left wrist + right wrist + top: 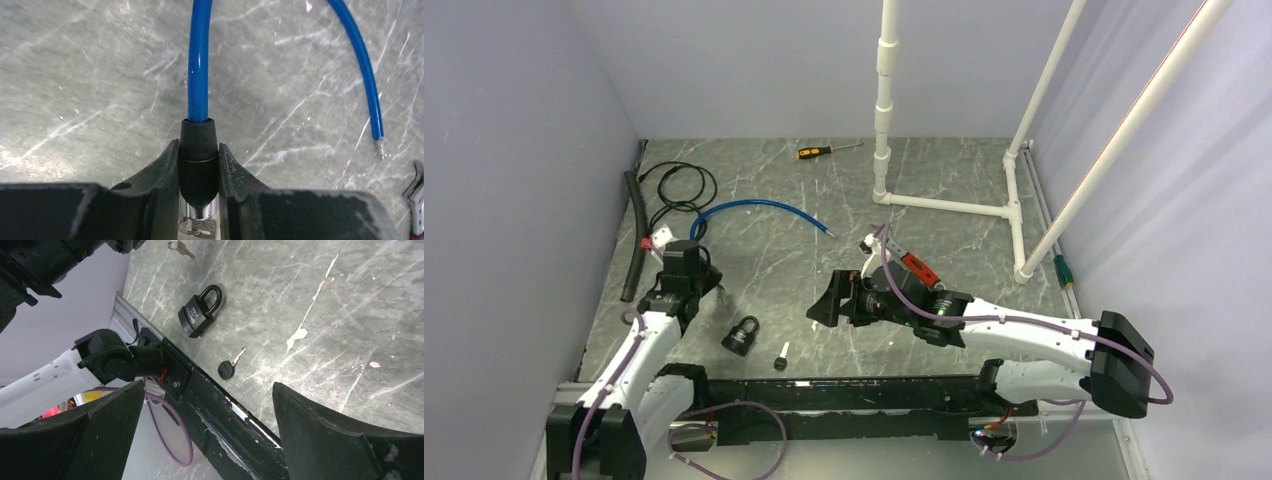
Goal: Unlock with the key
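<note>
Along the back of the table (754, 275): a screwdriver (816, 152), and the foot of a white pipe frame (944, 205). At back left, a coil of black wire (679, 185) and a black hose (632, 235) beside the wall. Just behind the right arm, a red-handled tool (919, 268). Across the near edge, a black rail (854, 390) between the two arm bases.

Blue cable (759, 208) arcing over the middle of the table, bare wire tip at its right end, black cap (199, 135) at its left end. Left gripper (199, 150) clamped on that cap, one finger pressed against each side, cable running straight out ahead of it. Below the cap, between the fingers, a silver collar and a silver key (181, 248); cannot tell whether that key sits in the cap or lies on the table under it.

Padlock (200, 312) flat on the table near the rail, shackle seated in its body, just to the right of the left arm. Black-headed key (230, 366) just right of the padlock, apart from it, blade pointing away from the rail. Nothing lying over either one.

Right gripper (824, 303) spread wide and holding nothing, hanging above the table to the right of and behind the key and padlock, near but touching neither. From the right wrist, both framed in the gap between the fingers.
</note>
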Robot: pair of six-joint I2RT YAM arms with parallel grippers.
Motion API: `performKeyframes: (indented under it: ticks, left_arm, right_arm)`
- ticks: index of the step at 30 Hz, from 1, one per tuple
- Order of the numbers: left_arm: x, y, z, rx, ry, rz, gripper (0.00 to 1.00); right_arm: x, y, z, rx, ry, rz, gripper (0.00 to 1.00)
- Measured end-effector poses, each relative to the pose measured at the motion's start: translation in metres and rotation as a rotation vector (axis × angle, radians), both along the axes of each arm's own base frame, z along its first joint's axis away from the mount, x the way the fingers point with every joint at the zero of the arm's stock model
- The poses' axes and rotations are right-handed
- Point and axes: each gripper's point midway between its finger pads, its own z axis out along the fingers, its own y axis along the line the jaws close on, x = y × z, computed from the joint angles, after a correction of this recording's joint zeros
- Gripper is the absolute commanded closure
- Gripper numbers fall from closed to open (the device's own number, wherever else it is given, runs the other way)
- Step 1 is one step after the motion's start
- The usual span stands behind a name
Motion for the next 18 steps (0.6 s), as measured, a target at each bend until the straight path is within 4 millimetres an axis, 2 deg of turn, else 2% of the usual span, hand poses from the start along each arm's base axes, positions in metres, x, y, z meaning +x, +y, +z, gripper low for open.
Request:
performKeyframes:
  ticks: [3,9,14,18]
  left_arm:
    - [-0.002,-0.009,-0.012,-0.021,0.039,-0.05,0.99]
    - [0.008,-0.025,-0.041,-0.075,0.115,-0.109,0.98]
    - [0.025,-0.038,-0.06,-0.126,0.144,-0.155,0.99]
    - [0.055,-0.052,-0.056,-0.168,0.099,-0.202,1.0]
  right_arm:
    - [-0.001,0.002,-0.007,-0.009,0.01,0.008,0.0]
    - [-0.002,0.001,-0.015,-0.02,0.022,0.006,0.01]
    - [-0.002,0.0,-0.017,-0.025,0.025,0.006,0.01]
    - [-0.003,-0.002,-0.021,-0.033,0.029,0.005,0.01]
